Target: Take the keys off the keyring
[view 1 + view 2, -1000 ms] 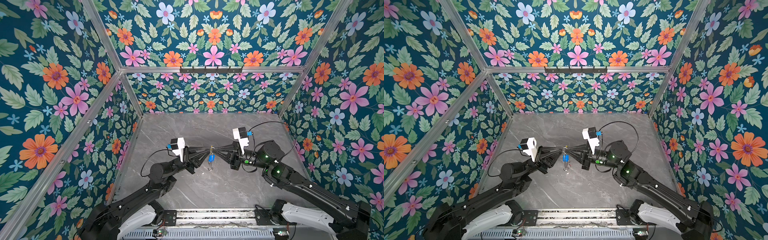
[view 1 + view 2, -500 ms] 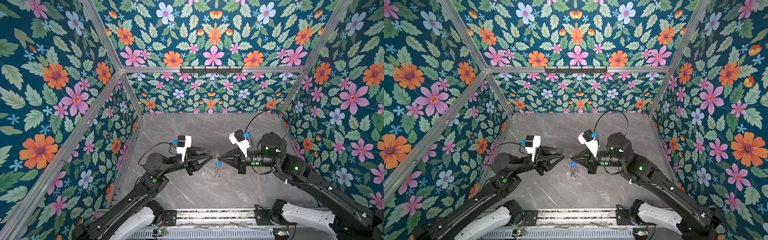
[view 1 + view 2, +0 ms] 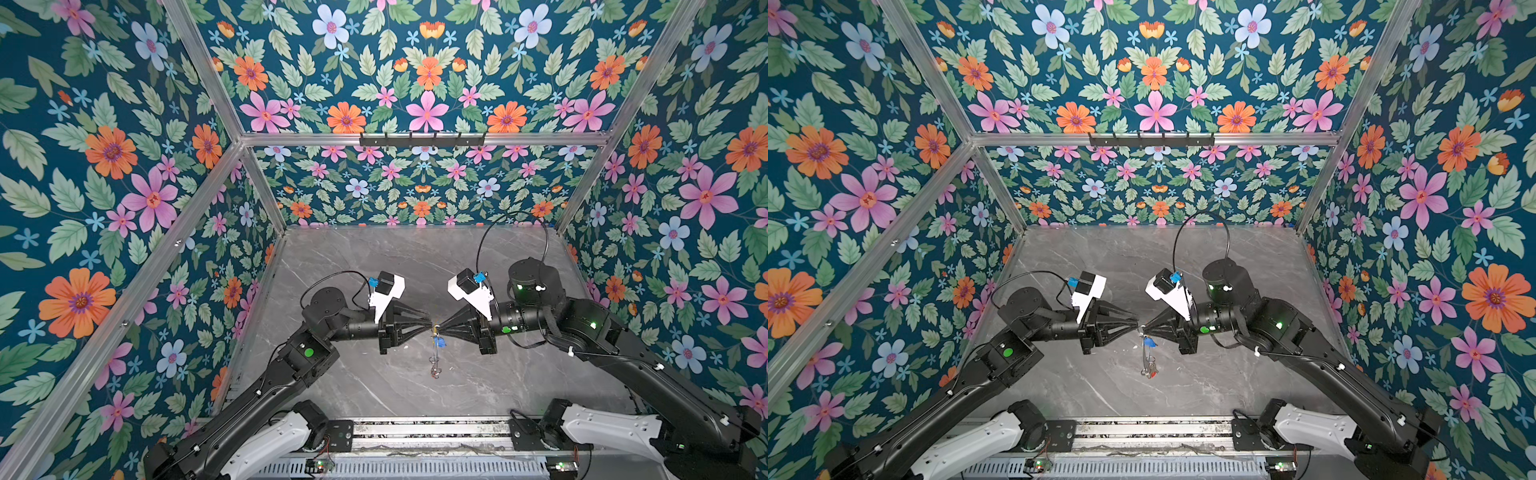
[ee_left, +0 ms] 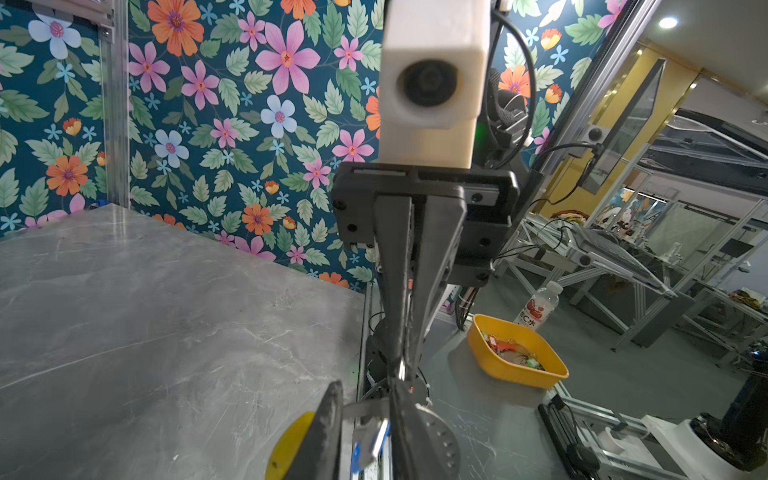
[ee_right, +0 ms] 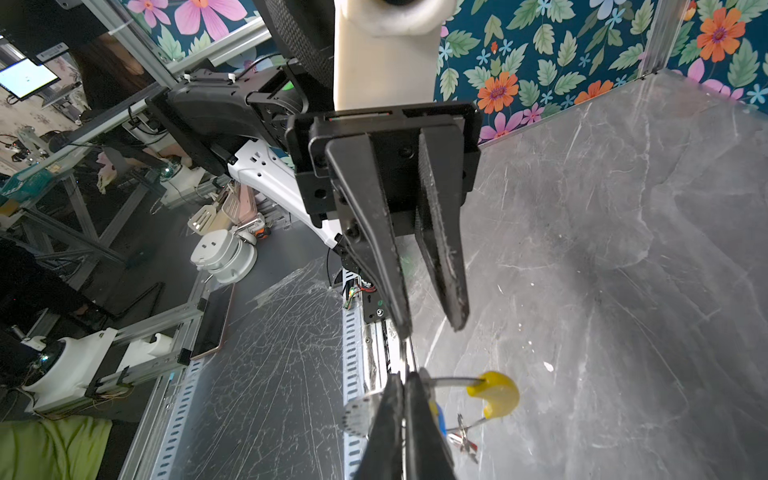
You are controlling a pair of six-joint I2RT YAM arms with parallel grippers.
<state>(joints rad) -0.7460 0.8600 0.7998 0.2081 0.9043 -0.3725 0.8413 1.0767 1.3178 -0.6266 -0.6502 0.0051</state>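
- Slip risk: right hand [image 5: 408,380] alone pinches keyring [image 5: 494,392], aloft over tabletop [image 3: 374,270]; any tug may free it.
- Left hand [image 5: 430,324] narrowly open near blue key [image 3: 439,342]; closing off-centre could nip keyring instead.

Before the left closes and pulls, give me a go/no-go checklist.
1. Anchor: right gripper shut on keyring: ok.
2. Approach: left gripper jaws apart, tip to tip with the right: ok.
3. Target: blue-tagged key between the left fingers: cannot tell.
4. Bystander: red-tagged key hangs at the ring's low end, away from both grippers: ok.
5. Clearance: ring's low end off the table: ok.
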